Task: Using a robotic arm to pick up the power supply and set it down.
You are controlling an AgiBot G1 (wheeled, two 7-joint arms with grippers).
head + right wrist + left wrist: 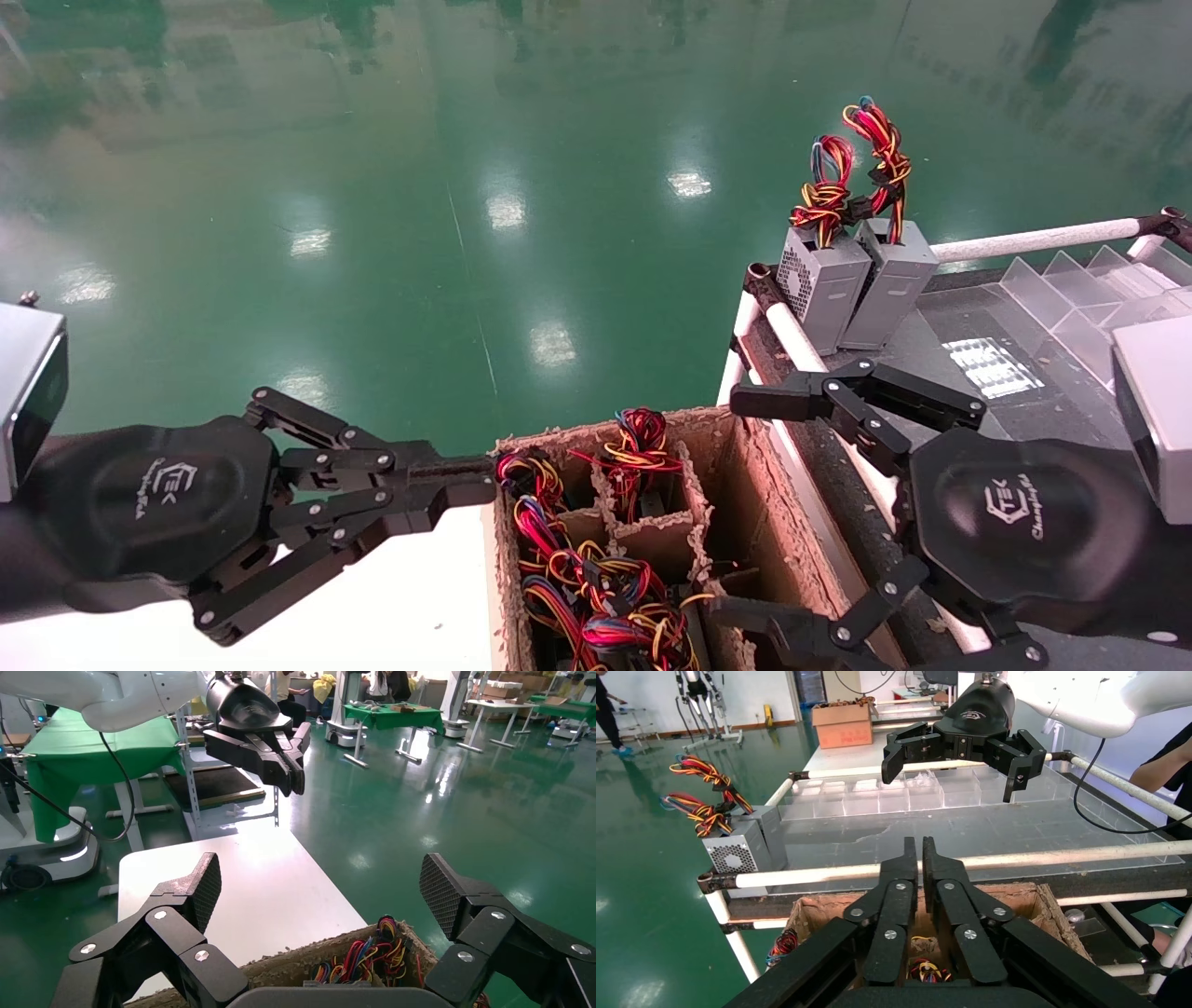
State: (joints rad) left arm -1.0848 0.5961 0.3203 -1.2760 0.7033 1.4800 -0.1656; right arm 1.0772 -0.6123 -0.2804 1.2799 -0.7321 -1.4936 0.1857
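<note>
A worn cardboard box (736,485) with dividers holds several power supplies, showing mostly as red-yellow-blue wire bundles (596,578). Two more grey power supplies (819,289) stand upright, side by side, at the far left corner of the right-hand table, wires on top (736,855). My right gripper (745,508) hangs wide open over the box's right side, nothing between its fingers (322,890). My left gripper (466,485) is shut and empty, pointing at the box's left wall (919,855). In the right wrist view the wires (369,957) lie below the open jaws.
A white table (400,606) lies left of the box. The right-hand table (931,354) has white rails (1034,240) and clear plastic dividers (1080,289). Green floor (512,233) stretches beyond. Another cardboard box (842,724) sits far off.
</note>
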